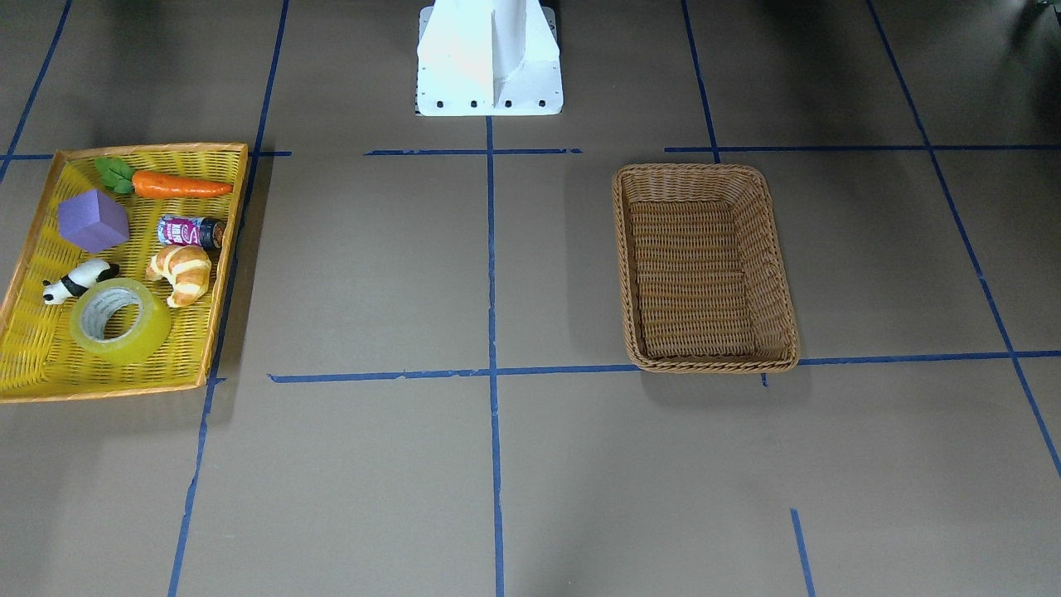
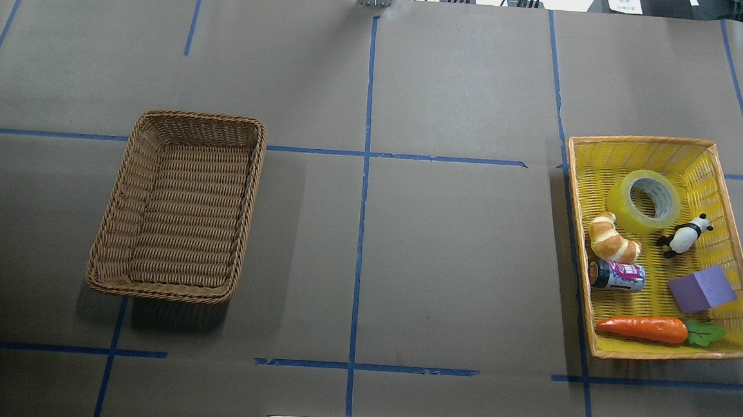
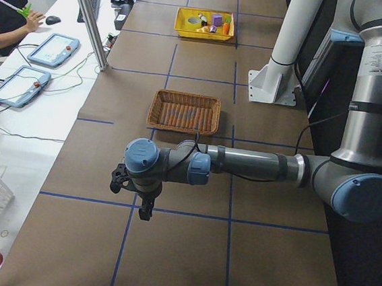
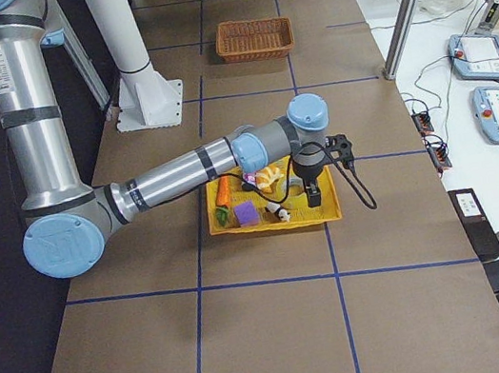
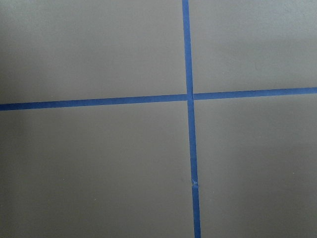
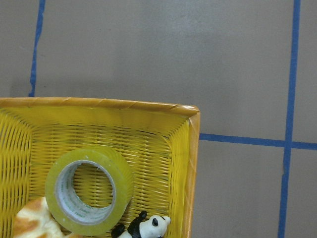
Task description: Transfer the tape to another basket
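Note:
The tape (image 2: 644,201) is a yellow-green roll lying flat at the far end of the flat yellow tray (image 2: 572,246). It also shows in the front view (image 1: 120,322) and in the right wrist view (image 6: 89,191). The brown wicker basket (image 2: 253,188) stands empty on the robot's left side of the table, also seen from the front (image 1: 783,274). My right gripper (image 4: 313,193) hangs above the tray's far end near the tape; it is open. My left gripper (image 3: 144,206) hovers over bare table beyond the basket; it is open.
The yellow tray also holds a croissant (image 2: 613,239), a panda figure (image 2: 684,236), a small can (image 2: 617,276), a purple block (image 2: 702,289) and a carrot (image 2: 645,328). The white robot base (image 1: 489,58) stands at the table's edge. An operator sits beside the table (image 3: 5,3).

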Available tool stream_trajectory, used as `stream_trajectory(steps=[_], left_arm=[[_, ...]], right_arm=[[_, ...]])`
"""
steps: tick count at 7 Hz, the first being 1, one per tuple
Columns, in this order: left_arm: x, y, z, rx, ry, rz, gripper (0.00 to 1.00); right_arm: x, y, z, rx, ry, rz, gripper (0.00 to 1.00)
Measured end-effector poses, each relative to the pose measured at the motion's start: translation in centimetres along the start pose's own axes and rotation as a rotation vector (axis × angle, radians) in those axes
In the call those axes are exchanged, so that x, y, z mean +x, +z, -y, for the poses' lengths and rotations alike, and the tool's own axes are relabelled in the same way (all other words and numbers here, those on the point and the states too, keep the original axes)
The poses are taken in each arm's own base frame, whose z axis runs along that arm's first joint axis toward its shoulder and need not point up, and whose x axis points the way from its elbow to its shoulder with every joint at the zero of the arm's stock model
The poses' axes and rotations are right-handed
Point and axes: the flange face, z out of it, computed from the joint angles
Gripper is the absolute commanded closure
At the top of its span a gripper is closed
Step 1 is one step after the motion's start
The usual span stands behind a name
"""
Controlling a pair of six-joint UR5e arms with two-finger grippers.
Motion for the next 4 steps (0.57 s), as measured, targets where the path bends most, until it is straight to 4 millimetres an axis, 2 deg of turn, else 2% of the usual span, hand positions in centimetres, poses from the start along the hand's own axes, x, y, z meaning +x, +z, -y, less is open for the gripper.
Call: stream_trajectory(steps=[1, 3, 4], left_arm=[[0.0, 0.0, 0.0, 0.000, 0.001, 0.000, 0.00], [0.1, 0.0, 0.2, 0.000, 0.003, 0.000, 0.00], [0.2, -0.1, 0.3, 0.001, 0.004, 0.000, 0.00]], right_arm=[[-1.5, 1.7, 0.1, 0.005, -0.008, 0.014, 0.00], [-5.0, 6.7, 0.7, 0.013, -0.024, 0.012, 0.00], [-6.0, 9.1, 1.0, 0.007, -0.030, -0.002, 0.00]])
